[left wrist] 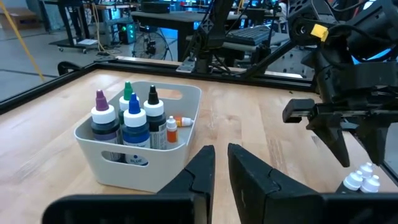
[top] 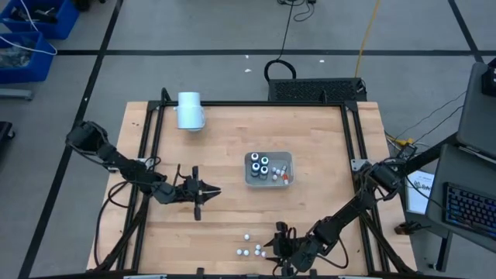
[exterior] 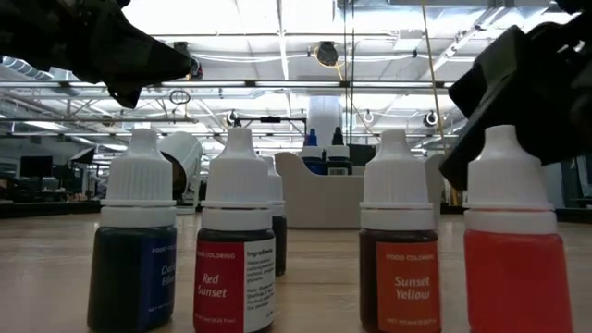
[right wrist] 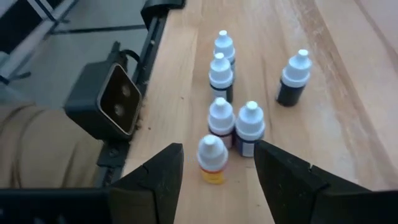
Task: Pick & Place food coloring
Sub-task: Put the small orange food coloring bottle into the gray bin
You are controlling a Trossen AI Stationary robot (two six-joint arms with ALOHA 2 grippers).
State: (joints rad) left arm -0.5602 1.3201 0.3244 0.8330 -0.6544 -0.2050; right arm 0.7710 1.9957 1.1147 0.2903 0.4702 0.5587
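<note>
The right gripper [right wrist: 214, 171] hangs at the near edge of the table, its fingers spread wide to either side of a small white-capped dropper bottle with yellow contents [right wrist: 212, 159], not yet closed on it. Five more small bottles [right wrist: 222, 70] stand in a loose cluster just beyond (two of them [right wrist: 248, 127] nearly touching the yellow one), so a closing finger could easily clip a neighbour and topple it or send it rolling off the near edge. The bottles are light and narrow; an off-centre pinch on the tapered cap might squirt the yellow one out sideways.

The grey tray [top: 253, 180] sits at mid-table, far of the cluster, already holding four larger bottles [left wrist: 127, 118] and a few small ones [left wrist: 171, 129]. A careless drop there could knock those over.

The left gripper [top: 203, 191] waits left of the tray, fingers nearly together and empty, close enough that a wide carry by the right arm might graze it.
</note>
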